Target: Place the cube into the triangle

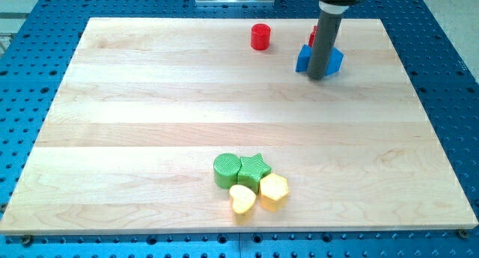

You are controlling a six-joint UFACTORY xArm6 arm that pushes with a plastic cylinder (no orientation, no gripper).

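Observation:
My dark rod comes down at the view's upper right, and my tip (318, 77) rests on the board against the front of a blue block (336, 60), which shows on both sides of the rod; its shape is partly hidden. A small red piece (313, 38) peeks out just behind the rod, its shape hidden. A red cylinder (260, 37) stands to the left of the tip, near the board's top edge.
Near the view's bottom centre sits a tight cluster: a green cylinder (225, 170), a green star (254, 168), a yellow heart (242, 200) and a yellow hexagon (274, 191). The wooden board (135, 123) lies on a blue perforated table.

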